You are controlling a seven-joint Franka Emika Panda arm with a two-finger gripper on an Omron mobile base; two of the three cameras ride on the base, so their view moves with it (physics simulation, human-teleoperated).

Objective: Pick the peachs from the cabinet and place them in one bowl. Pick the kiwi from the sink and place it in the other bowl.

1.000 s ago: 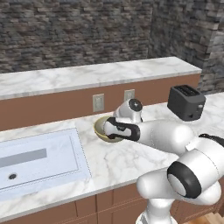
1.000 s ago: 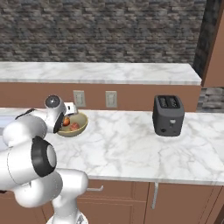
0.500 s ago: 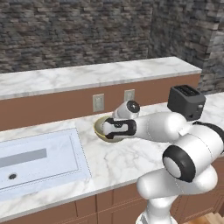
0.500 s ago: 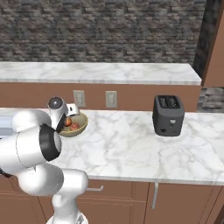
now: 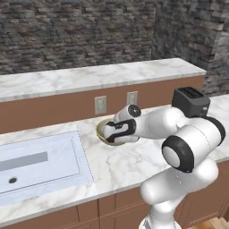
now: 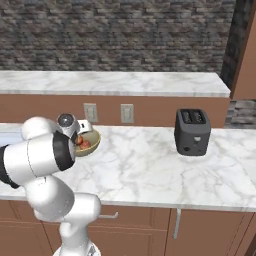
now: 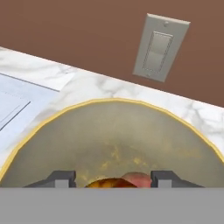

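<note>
- I see the marble table (image 6: 150, 165) running wide across both base views, with a long bare stretch between the bowl and the black toaster (image 6: 192, 131), which stands well apart to the right near the back wall.
- The raised back ledge (image 5: 89, 78) sits above the brown wall panel, which carries two wall outlets (image 6: 127, 113); in the hand view a light switch plate (image 7: 160, 47) shows on that panel just beyond the bowl.
- The sink (image 5: 40, 163) lies to the left in the left base view; its wide flat rim ends near the bowl, with a narrow strip of marble between them.
- The arm reaches low over the table, wrist bent down into the bowl.
- The deep pale-tan bowl (image 5: 103, 134) stands on the table close under the outlets, and its yellow rim (image 7: 109, 101) curves all round the fingers in the hand view.
- The fingers (image 7: 112, 179) are down inside the bowl, set moderately apart, both tips (image 7: 61, 177) clear of the bowl's wall.
- The peaches (image 7: 127, 180) lie together at the bottom of the bowl between the tips; I cannot tell whether the fingers press on them or stand loose.
- From the right base view the red-orange fruit (image 6: 83, 143) shows above the near rim, just beside the wrist.
</note>
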